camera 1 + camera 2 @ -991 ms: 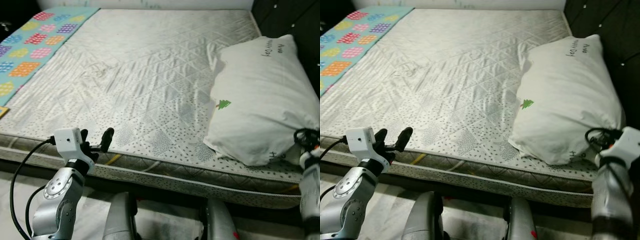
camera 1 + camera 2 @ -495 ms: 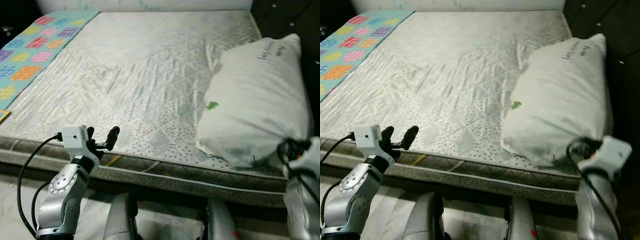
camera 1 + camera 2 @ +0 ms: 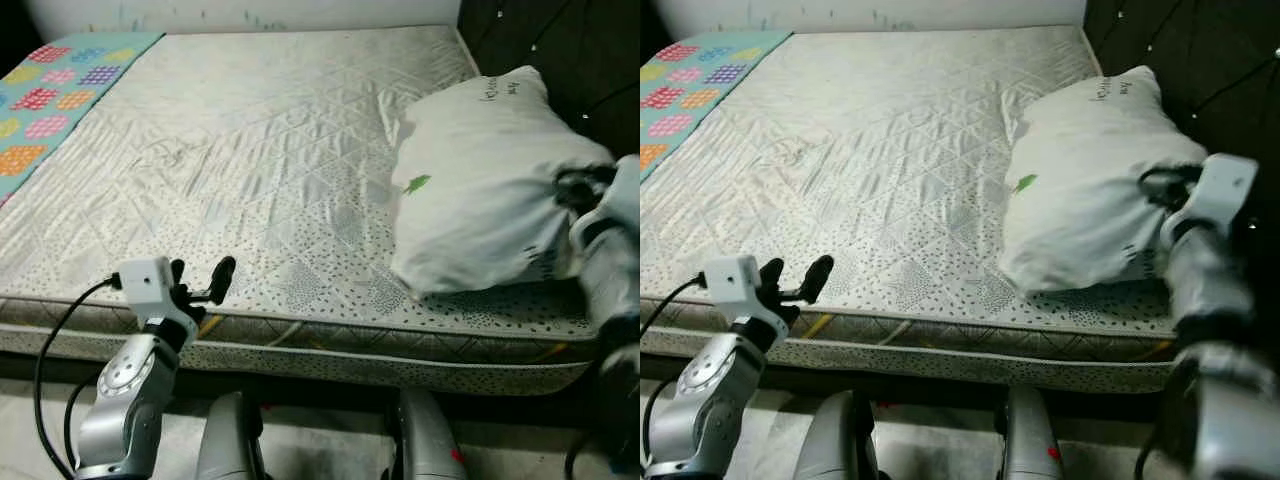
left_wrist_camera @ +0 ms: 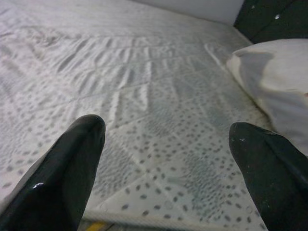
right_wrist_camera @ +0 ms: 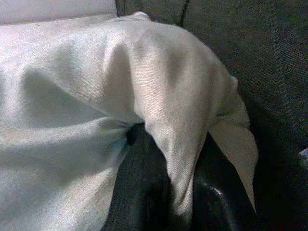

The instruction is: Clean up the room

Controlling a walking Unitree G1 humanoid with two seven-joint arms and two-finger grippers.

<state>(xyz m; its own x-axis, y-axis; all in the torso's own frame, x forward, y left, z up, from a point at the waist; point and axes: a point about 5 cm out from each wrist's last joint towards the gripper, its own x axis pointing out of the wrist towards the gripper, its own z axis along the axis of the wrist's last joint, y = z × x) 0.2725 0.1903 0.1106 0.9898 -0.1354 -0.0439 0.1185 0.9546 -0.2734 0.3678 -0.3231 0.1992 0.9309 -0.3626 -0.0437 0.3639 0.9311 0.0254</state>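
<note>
White fabric pillow (image 3: 470,200) lies on the right side of the quilted grey mattress (image 3: 250,170), long axis along the headboard. Right claw (image 5: 168,192) pinches its near-right corner; left claw (image 3: 200,282) spread wide, empty, well apart.

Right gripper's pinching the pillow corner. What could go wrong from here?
1. The right gripper holds only a thin fold of the pillow; the fabric may slip out when pulled.
2. Dragged by one corner, the pillow could slide off the mattress edge.
3. The left gripper, open beside the mattress edge, gives no support.
</note>
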